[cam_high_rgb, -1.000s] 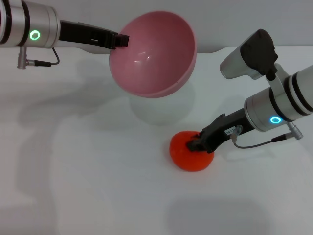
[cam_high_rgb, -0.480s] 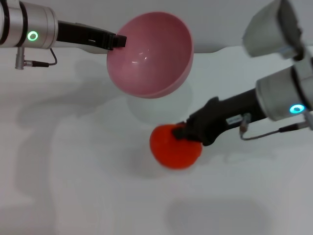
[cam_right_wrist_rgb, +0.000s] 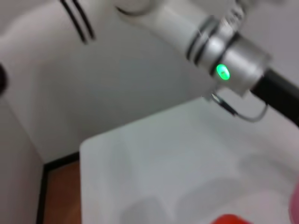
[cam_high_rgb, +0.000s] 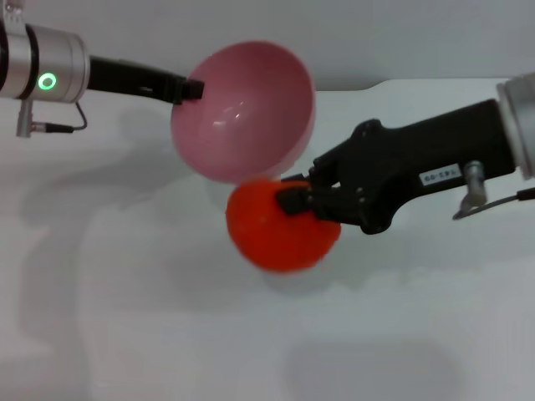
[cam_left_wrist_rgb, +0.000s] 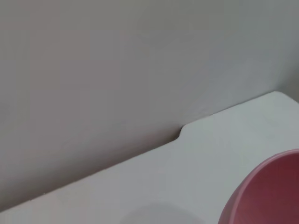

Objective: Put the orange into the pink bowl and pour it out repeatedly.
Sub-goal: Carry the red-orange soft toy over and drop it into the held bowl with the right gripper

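Note:
The pink bowl (cam_high_rgb: 242, 109) is held in the air, tilted with its mouth toward me, by my left gripper (cam_high_rgb: 191, 88), shut on its left rim. Part of the bowl's rim (cam_left_wrist_rgb: 271, 191) shows in the left wrist view. My right gripper (cam_high_rgb: 294, 199) is shut on the orange (cam_high_rgb: 280, 225) and holds it lifted off the white table (cam_high_rgb: 125, 317), just below the bowl's lower rim. A sliver of the orange (cam_right_wrist_rgb: 231, 218) shows in the right wrist view, along with my left arm (cam_right_wrist_rgb: 231, 63).
The white table's far edge has a notch (cam_left_wrist_rgb: 182, 130) against the grey wall. Its left edge (cam_right_wrist_rgb: 81, 177) drops to a brown floor.
My right gripper has lifted the orange off the table and carried it up and left toward the bowl. The bowl has shifted slightly left and lower.

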You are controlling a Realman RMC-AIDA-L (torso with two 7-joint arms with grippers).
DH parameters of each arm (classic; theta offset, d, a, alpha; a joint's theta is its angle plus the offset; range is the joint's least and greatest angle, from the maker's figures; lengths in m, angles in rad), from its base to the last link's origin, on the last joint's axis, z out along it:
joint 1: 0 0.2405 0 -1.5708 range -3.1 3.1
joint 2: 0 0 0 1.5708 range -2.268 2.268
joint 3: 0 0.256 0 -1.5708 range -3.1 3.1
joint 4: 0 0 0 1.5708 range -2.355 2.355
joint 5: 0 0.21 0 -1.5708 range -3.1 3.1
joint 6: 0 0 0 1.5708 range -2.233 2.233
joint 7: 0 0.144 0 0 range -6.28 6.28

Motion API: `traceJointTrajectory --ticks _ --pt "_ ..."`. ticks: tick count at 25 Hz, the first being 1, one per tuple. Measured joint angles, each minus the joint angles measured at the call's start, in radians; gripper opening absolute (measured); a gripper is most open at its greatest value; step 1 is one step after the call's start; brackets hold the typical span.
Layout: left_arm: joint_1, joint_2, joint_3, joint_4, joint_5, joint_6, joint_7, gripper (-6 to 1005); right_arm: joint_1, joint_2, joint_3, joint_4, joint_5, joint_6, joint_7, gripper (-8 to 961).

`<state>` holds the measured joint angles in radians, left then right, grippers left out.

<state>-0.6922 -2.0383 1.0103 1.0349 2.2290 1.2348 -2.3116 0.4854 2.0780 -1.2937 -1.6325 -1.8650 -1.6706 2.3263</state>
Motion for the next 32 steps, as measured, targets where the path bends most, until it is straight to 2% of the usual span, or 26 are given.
traceJointTrajectory --ticks 7,11,14,21,25,32 --pt "0.026 -0.004 0.009 -0.004 0.045 0.01 -0.006 44 -0.001 0.0 0.053 -0.106 0.036 -0.019 0.002 57" --pt "0.039 -0.006 0.034 -0.004 0.056 0.023 -0.01 44 -0.001 0.001 0.096 -0.125 0.044 -0.005 -0.001 56" --pt "0.054 -0.007 0.085 -0.003 0.057 0.058 -0.018 44 -0.005 0.0 0.119 -0.119 0.046 0.025 -0.016 56" --pt "0.056 -0.015 0.163 0.006 0.056 0.099 -0.026 44 -0.014 0.001 0.097 0.016 0.042 0.116 -0.103 57" --pt "0.047 -0.018 0.204 0.006 0.05 0.101 -0.033 44 -0.008 -0.001 0.028 0.106 0.04 0.18 -0.147 56" --pt "0.021 -0.022 0.267 0.007 0.021 0.101 -0.046 44 -0.004 -0.004 -0.037 0.174 0.036 0.229 -0.175 55"
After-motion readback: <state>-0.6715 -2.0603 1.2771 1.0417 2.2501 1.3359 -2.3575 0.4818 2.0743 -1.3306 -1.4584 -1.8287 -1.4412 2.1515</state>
